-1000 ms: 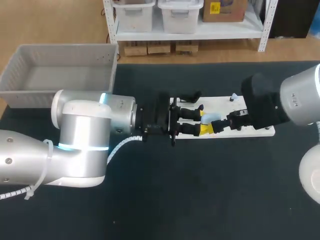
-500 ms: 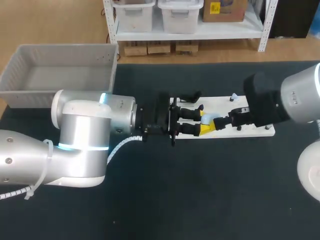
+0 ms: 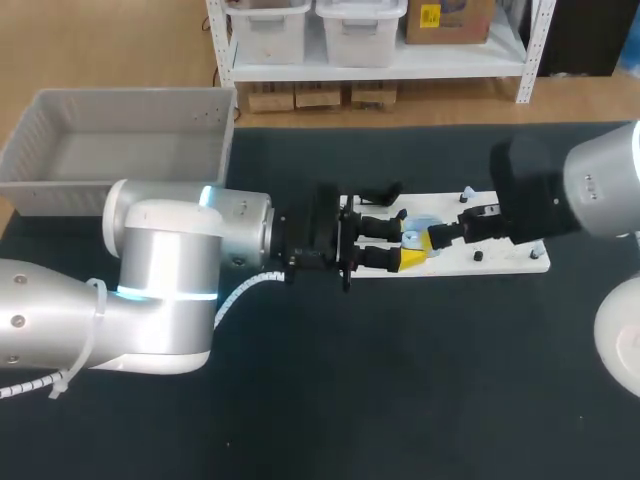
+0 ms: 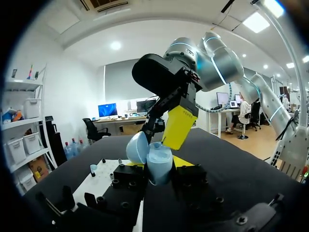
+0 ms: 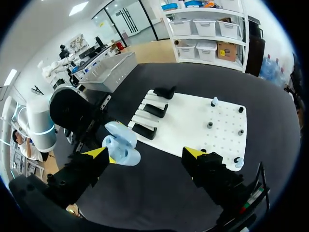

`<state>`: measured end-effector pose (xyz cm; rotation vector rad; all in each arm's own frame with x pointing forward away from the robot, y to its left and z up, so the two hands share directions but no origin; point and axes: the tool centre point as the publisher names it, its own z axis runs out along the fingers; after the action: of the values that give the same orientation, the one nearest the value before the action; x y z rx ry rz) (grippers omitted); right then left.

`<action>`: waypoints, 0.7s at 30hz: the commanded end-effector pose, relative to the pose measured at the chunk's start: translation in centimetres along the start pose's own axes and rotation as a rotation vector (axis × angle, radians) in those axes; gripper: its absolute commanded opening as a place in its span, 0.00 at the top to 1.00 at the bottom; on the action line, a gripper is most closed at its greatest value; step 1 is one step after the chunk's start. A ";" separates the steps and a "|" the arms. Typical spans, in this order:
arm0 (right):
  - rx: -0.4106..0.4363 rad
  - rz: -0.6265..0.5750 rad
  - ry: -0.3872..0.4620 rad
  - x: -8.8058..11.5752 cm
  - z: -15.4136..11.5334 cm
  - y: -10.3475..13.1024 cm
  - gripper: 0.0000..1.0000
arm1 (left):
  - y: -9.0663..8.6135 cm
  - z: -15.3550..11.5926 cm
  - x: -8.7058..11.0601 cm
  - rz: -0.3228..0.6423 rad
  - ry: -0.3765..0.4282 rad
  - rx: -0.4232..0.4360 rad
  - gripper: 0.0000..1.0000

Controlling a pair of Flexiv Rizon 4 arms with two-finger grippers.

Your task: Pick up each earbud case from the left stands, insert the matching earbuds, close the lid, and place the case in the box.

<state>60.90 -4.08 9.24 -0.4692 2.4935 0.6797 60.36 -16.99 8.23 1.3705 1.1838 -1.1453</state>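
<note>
A light blue earbud case (image 3: 419, 226) with its lid open is held upright over the white board (image 3: 500, 258). My left gripper (image 3: 410, 250) is shut on the case body (image 4: 158, 164), and the lid (image 4: 136, 147) tilts to one side. My right gripper (image 5: 145, 154) stands open, and the case (image 5: 120, 146) is close to one of its yellow fingertips (image 5: 96, 153). In the left wrist view that yellow finger (image 4: 179, 126) hangs just above the open case. A small blue earbud (image 5: 214, 101) sits on a peg at the board's far side.
Three black stands (image 5: 153, 110) stand in a row on the white board (image 5: 193, 121) beside small pegs. A grey bin (image 3: 130, 98) sits at the table's far left. Dark table surface lies bare in front of the board.
My right gripper has drawn back a little to the right and towards the far side of the board. The left arm and the case body have stayed still, but the lid has swung open towards the far side of the board.
</note>
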 end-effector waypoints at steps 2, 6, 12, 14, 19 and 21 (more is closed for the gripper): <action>0.041 -0.007 -0.033 -0.6 -0.7 -0.1 0.00 | -0.2 0.0 0.1 0.004 -0.004 -0.008 1.00; 0.122 -0.070 -0.077 -1.5 -2.5 -0.7 0.00 | -0.2 0.0 0.1 0.004 -0.004 -0.008 1.00; 0.257 -0.121 -0.091 -3.0 -5.3 -3.1 0.00 | -0.2 0.0 0.1 0.004 -0.004 -0.008 1.00; 0.316 -0.132 -0.065 -3.1 -5.9 -4.2 0.00 | -0.2 0.0 0.1 0.004 -0.004 -0.008 1.00; 0.417 -0.127 0.031 -2.7 -6.6 -6.8 0.00 | -0.2 0.0 0.1 0.004 -0.004 -0.008 1.00; 0.424 -0.125 0.067 -2.2 -6.6 -7.5 0.00 | -0.2 0.0 0.1 0.004 -0.004 -0.008 1.00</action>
<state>64.05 -12.77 11.08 -0.5698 2.5016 0.3923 60.35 -16.99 8.24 1.3709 1.1843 -1.1454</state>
